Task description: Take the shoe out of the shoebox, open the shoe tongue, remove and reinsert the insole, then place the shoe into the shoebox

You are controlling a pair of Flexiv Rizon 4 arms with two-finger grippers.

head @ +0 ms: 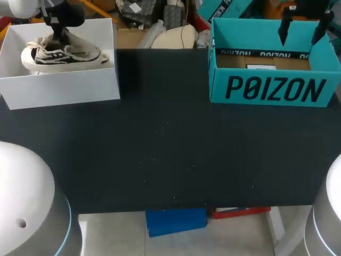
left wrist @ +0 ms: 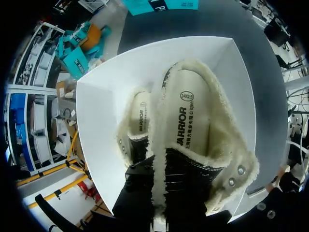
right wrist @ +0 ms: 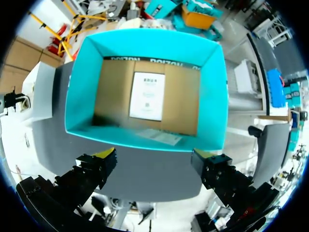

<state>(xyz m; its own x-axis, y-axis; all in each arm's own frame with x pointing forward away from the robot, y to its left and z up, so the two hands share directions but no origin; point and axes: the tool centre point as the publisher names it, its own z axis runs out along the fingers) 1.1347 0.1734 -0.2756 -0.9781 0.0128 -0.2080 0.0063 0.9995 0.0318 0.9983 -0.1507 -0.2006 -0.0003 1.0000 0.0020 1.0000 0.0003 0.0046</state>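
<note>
The shoe [head: 61, 53] lay in the white box [head: 58, 88] at the upper left of the head view, at the far edge of the dark counter [head: 170, 149]. My left gripper [head: 61, 31] was down in that box, right on top of the shoe.

In the left wrist view the shoe's mouth faced the camera. I could see the cream insole [left wrist: 186, 121] inside, a fleecy lining [left wrist: 227, 140] round the opening, and the black tongue [left wrist: 186, 176] just ahead of the gripper. The gripper's dark body sat against the tongue, but its yellow tips were hidden. It was pinching the shoe. A second printed sole [left wrist: 141, 121] showed beside the shoe, lower in the box. It was possibly another shoe, though too little of it showed to be sure.

My right gripper [head: 301, 32] hung over the teal box [head: 274, 90] at the upper right of the head view. Its fingers were spread wide with nothing between them. In the right wrist view the open teal box lay ahead of the fingers, with a brown cardboard floor carrying a white label [right wrist: 147, 95]. The two boxes stood well apart, with bare counter between them.
</note>
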